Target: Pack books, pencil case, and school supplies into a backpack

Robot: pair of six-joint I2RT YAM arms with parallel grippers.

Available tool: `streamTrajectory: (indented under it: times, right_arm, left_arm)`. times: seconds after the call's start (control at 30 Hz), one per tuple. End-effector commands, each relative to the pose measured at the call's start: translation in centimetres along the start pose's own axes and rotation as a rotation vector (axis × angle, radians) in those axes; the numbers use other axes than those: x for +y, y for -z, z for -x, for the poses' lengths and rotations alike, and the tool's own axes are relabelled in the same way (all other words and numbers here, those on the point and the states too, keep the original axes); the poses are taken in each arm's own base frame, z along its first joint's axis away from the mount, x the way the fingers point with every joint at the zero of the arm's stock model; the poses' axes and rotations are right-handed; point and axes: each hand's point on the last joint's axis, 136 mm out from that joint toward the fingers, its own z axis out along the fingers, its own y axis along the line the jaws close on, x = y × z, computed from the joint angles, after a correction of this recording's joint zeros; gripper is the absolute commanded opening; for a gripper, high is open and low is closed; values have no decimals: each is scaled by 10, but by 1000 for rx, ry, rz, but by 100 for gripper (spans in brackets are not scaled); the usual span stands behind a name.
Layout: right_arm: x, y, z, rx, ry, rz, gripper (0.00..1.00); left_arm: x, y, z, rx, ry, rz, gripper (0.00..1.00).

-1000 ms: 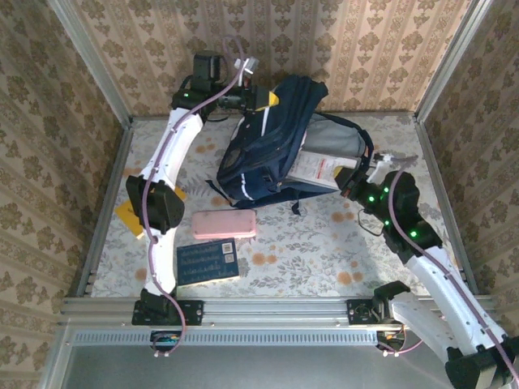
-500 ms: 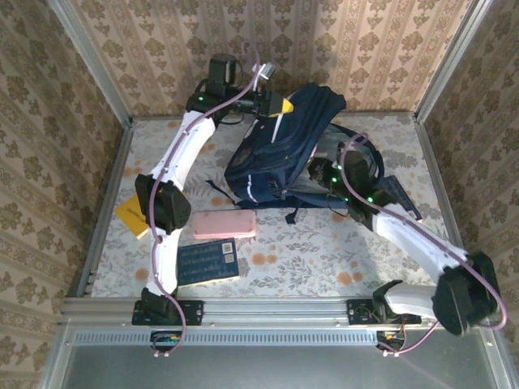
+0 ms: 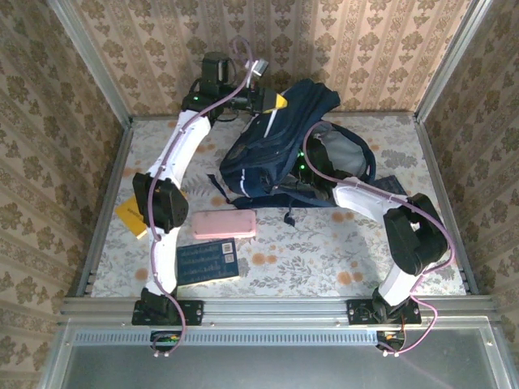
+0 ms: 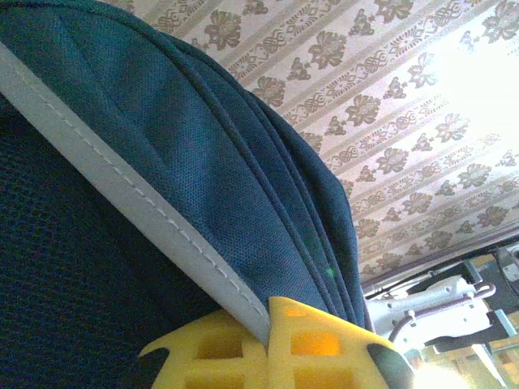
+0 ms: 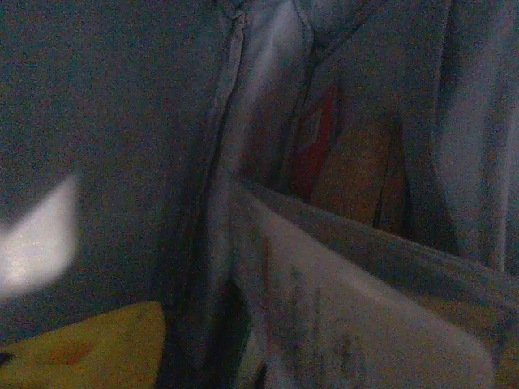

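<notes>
Lab test booth: aluminium frame [image 3: 268, 309], wallpapered walls [image 3: 365, 49], floral tabletop [image 3: 316, 243].

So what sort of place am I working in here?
Probably a robot test cell, not a real room: wallpapered panels in a metal frame, patterned tabletop, aluminium rail in front.

Navy backpack [image 3: 272, 150] mid-table, pink pencil case [image 3: 224, 224] before it; blue book [image 3: 207, 262] nearest
</notes>
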Motion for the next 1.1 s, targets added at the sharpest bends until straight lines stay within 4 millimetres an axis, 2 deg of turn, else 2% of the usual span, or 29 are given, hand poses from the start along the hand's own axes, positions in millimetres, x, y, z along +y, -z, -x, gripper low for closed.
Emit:
streamTrajectory:
  times: [0.0,0.1,0.2,0.3,0.4,0.67,0.73,0.87,1.07]
  right_arm:
    - [48,20,20,-58,86,180,84]
    - [65,44,32,-95,158,251,90]
    - [76,66,41,-119,218,275,91]
    - [69,83,48,-149,227,242,90]
    - [51,102,56,-193,193,178,88]
    - [36,164,71,-311,261,123,87]
    - [30,178,69,-328,269,122,86]
    - [21,190,57,-306,279,137,85]
    - [-9,197,37,-268,306,80,84]
  left_arm:
    - [-55,15,16,-14,-233,-86,0]
    - [-46,21,20,-34,-218,-64,0]
    - [-34,26,25,-55,-192,-37,0]
    - [-27,30,27,-69,-174,-18,0]
    - [-15,35,28,-88,-150,20,0]
    - [54,52,25,-153,-8,243,0]
    - [73,54,24,-162,20,315,0]
    - [110,54,20,-159,68,402,0]
    - [165,45,1,-128,157,517,2]
